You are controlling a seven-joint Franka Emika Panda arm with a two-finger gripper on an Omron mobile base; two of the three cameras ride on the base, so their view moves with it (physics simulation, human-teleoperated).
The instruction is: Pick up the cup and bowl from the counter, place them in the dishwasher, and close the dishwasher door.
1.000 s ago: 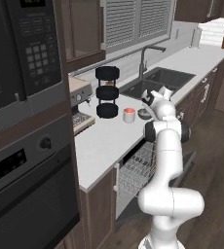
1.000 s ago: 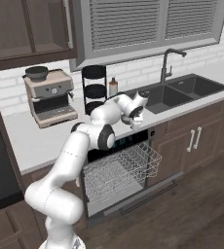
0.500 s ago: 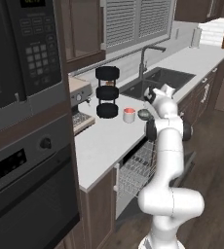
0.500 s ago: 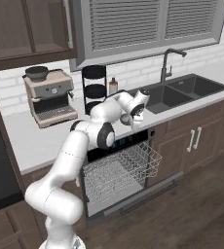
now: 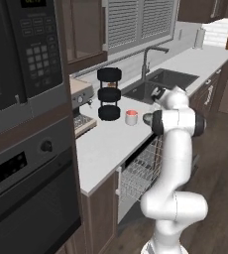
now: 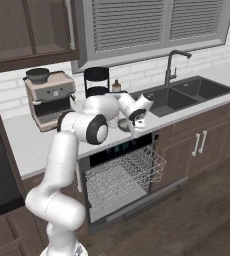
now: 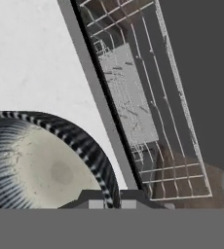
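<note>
hand view looks straight down on the bowl (image 7: 41, 160), a round dish with a dark striped rim and a pale speckled inside, sitting on the pale counter (image 7: 31, 58) close to its front edge. the two finger tips of the hand (image 7: 112, 197) sit pressed together at the bowl's rim, so they look clamped on that rim. past the counter's edge the white wire rack (image 7: 148, 97) of the dishwasher (image 7: 133, 126) lies pulled out below.

right base view has the hand (image 6: 137, 119) low over the counter (image 6: 32, 132) at its front edge, the bowl (image 6: 124, 124) just a dark sliver under it. the dishwasher (image 6: 122, 175) stands open right beneath, its rack (image 6: 124, 177) drawn out and its door (image 6: 147, 200) dropped down towards the floor. small lit marks glow on the dishwasher's top strip, too small to read.

left base view shows the salmon-red cup (image 5: 131, 117) upright on the counter (image 5: 106, 144), near the black three-tier rack (image 5: 109, 94) and a little apart from the arm. an espresso machine (image 5: 81, 106) stands to the left of that rack. buttons on the microwave (image 5: 36, 49) carry pale markings, none legible. i can read no brand or label anywhere.
</note>
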